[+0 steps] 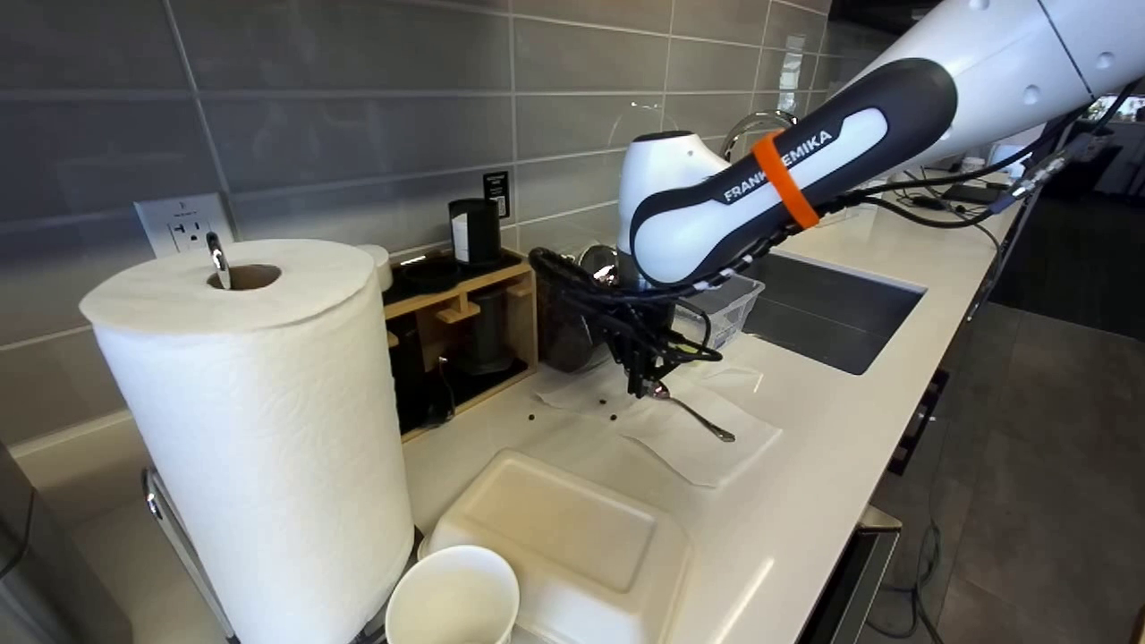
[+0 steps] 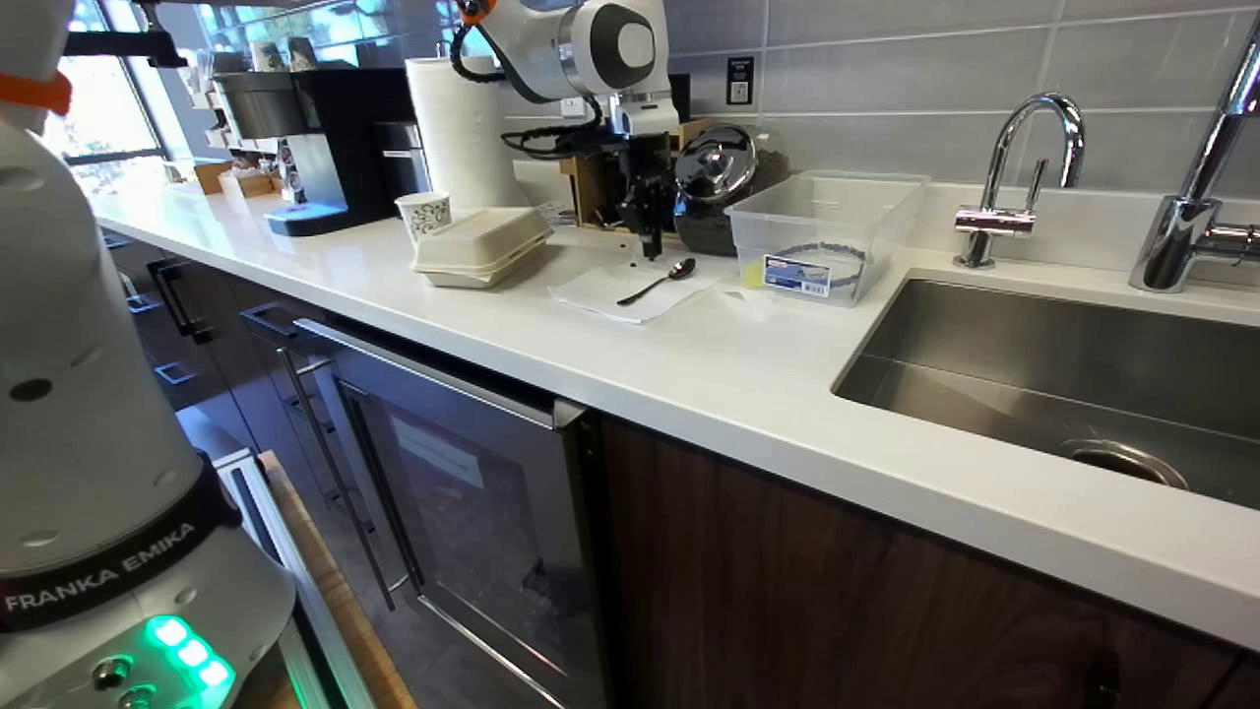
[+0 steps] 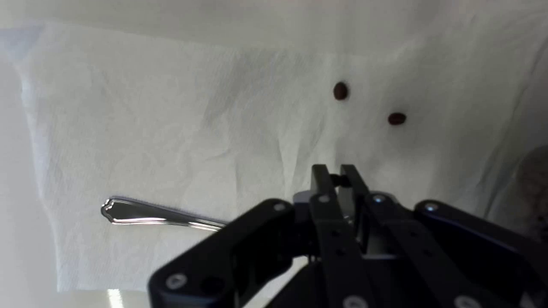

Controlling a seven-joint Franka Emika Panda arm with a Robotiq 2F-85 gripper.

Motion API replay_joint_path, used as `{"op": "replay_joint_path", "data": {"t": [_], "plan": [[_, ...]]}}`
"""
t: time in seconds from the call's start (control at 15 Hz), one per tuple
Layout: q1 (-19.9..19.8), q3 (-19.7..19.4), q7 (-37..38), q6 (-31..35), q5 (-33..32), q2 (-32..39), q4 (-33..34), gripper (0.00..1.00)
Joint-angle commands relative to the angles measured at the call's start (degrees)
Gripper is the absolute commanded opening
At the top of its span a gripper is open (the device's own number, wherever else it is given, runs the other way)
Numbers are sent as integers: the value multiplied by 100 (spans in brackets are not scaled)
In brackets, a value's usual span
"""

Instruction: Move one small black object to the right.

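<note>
My gripper [image 3: 333, 168] points down over the white paper sheet, its jaws close together. Pinched near the fingertips is a small black object [image 3: 340, 180], dark and blurred, seeming to touch both sides. Two more small dark objects, bean-like, lie apart on the paper in the wrist view: a small dark object [image 3: 340, 91] and a redder small dark object [image 3: 397, 118]. An exterior view shows three dark specks on the counter side of the gripper [image 1: 639, 392], among them a small black object [image 1: 531, 417]. The gripper [image 2: 650, 251] also appears low over the counter.
A metal spoon [image 1: 702, 420] lies on the white paper [image 3: 128, 141] beside the gripper. Around it stand a takeout box [image 1: 572, 528], a paper cup [image 1: 453, 595], a paper towel roll [image 1: 250, 429], a wooden organizer [image 1: 528, 313], a clear plastic bin [image 2: 827, 212] and a sink [image 2: 1063, 335].
</note>
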Motion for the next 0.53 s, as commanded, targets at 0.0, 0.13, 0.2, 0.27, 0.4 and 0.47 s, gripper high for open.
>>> {"op": "replay_joint_path", "data": {"t": [0.0, 0.13, 0.2, 0.27, 0.4, 0.47], "plan": [[-83, 57, 9, 156, 53, -28, -182, 36], [-68, 46, 35, 125, 8, -66, -206, 43], [-41, 35, 79, 92, -29, -104, -215, 52], [-43, 67, 43, 78, 11, -151, -226, 58], [3, 106, 51, 15, -14, -233, -203, 74], [20, 158, 17, -2, 7, -267, -175, 81]]}}
